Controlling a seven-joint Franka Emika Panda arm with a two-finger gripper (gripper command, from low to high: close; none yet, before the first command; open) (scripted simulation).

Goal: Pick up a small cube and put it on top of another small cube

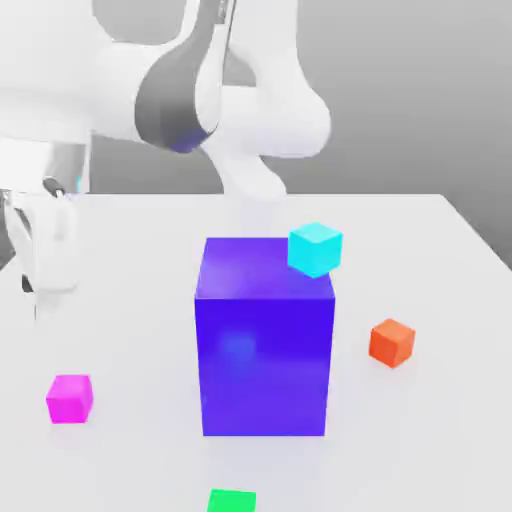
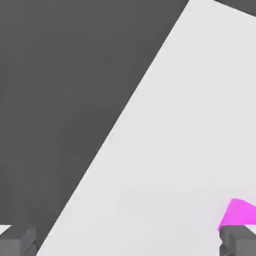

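White tabletop (image 1: 140, 350) with a plain grey backdrop behind it, and the Panda's arm (image 1: 230, 120) leans in from the back. Its gripper (image 2: 129, 241) has the fingers spread wide, nothing between them. The magenta cube (image 1: 70, 399) sits on the table over at the exterior view's left, well apart from the big blue-violet block (image 1: 265, 350). Orange cube (image 1: 391, 343) is on the block's other side, green one (image 1: 232, 501) up front.
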